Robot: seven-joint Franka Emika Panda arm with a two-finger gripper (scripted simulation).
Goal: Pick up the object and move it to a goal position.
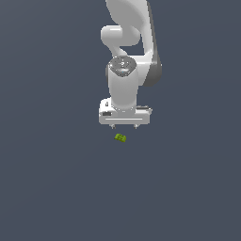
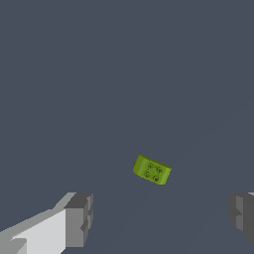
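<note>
The object (image 1: 120,137) is a tiny lime-green block with darker green marks on top, lying on the dark grey floor just below the white gripper (image 1: 124,126) in the exterior view. The gripper hangs over it, open, with its two short fingertips spread and nothing between them. In the wrist view the block (image 2: 152,169) lies slightly tilted ahead of the gap between the grey fingertips (image 2: 79,220), apart from both. The gripper (image 2: 159,218) there is wide open.
The white arm (image 1: 127,47) rises behind the gripper toward the top of the exterior view. Plain dark grey floor surrounds the block on all sides.
</note>
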